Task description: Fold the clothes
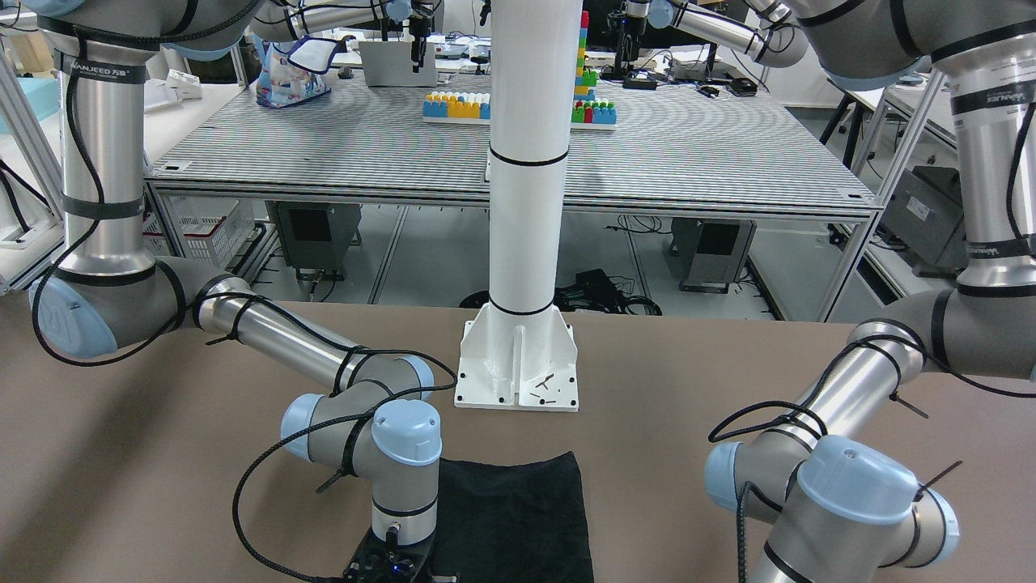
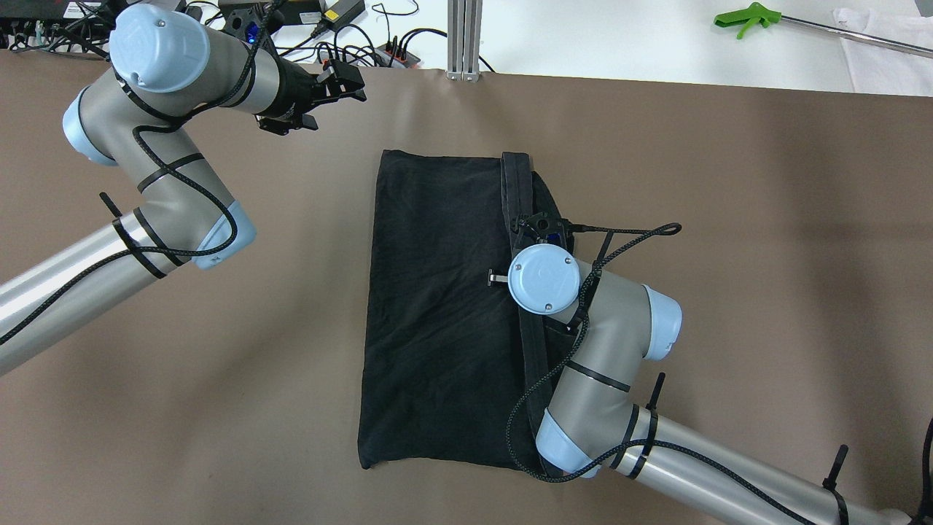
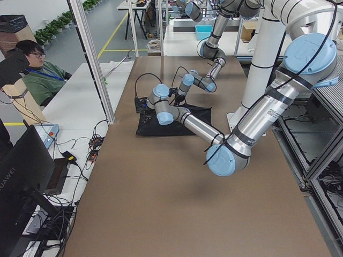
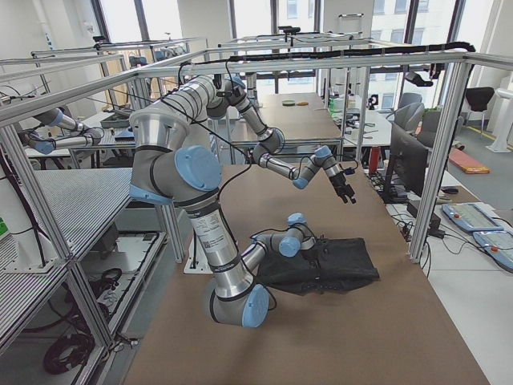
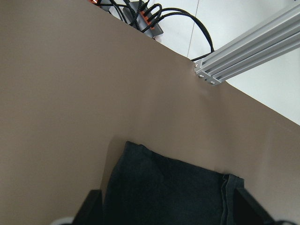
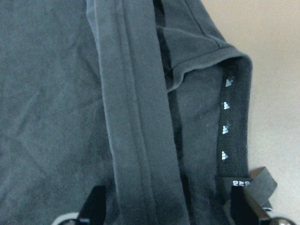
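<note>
One black garment (image 2: 437, 306) lies flat in the middle of the brown table (image 2: 729, 219), a tall rectangle with a long hemmed band folded over along the side nearer the robot's right arm. Two arms work over it. The left gripper (image 2: 348, 84) hangs in the air above bare table just past the garment's far corner on the robot's left, its two fingers spread wide with nothing between them; its wrist camera looks down on that corner of the cloth. The right gripper (image 6: 169, 208) is low over the folded band, about a third of the way down from the far edge. Its two fingers (image 6: 96, 206) are also set wide apart, standing either side of the band and not closed on it. Beside that band the wrist view shows an inner neck tape with four small white marks and one small label. One white pillar (image 1: 526, 162) stands at the table's edge on the robot's side.
</note>
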Controlling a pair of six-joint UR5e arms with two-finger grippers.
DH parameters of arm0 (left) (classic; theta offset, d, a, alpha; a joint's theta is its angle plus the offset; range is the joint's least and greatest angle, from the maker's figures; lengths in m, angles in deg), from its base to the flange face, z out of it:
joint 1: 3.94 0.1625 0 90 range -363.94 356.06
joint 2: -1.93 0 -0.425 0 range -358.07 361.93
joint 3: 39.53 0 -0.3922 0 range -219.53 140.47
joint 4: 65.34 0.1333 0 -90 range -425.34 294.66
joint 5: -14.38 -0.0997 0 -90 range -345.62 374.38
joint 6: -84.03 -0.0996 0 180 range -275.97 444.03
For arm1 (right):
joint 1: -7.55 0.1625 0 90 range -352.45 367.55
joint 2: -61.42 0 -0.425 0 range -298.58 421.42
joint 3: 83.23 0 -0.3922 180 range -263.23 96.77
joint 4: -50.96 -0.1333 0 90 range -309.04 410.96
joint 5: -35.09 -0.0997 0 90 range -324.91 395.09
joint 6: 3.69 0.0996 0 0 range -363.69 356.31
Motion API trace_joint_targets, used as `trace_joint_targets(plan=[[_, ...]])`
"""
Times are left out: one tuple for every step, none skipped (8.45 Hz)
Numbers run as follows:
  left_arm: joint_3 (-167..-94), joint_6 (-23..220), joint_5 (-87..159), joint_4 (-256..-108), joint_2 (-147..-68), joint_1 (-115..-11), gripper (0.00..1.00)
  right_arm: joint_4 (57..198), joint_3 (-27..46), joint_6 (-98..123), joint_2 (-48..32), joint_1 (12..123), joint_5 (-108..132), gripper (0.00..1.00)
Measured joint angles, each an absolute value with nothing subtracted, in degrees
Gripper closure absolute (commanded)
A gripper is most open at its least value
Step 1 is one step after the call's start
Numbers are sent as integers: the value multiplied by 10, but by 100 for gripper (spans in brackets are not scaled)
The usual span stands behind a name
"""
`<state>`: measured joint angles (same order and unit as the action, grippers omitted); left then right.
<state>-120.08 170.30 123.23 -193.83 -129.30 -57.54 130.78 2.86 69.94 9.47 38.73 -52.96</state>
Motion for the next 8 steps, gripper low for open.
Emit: trace_joint_targets(plan=[[-1201, 1704, 1232, -1938, -1293, -575, 0, 1310, 27, 696, 92, 387, -529, 6], [-1201, 1705, 1232, -1938, -1293, -574, 0, 1311, 27, 694, 90, 387, -529, 6], [-1201, 1706, 1231, -1938, -1292, -574, 0, 1312, 27, 689, 86, 387, -529, 6], [-1202, 1708, 1230, -1938, -1292, -572, 0, 1313, 28, 684, 82, 387, -529, 6], [-1202, 1710, 1230, -1938, -1294, -572, 0, 1313, 30, 679, 76, 388, -531, 6], [-1202, 1711, 1230, -1938, -1296, -571, 0, 1313, 32, 669, 70, 390, -533, 6], [-1202, 1711, 1229, -1938, -1297, -569, 0, 1312, 36, 658, 62, 395, -537, 6], [-1202, 1712, 1223, -1938, -1299, -564, 0, 1312, 48, 648, 51, 405, -549, 6]])
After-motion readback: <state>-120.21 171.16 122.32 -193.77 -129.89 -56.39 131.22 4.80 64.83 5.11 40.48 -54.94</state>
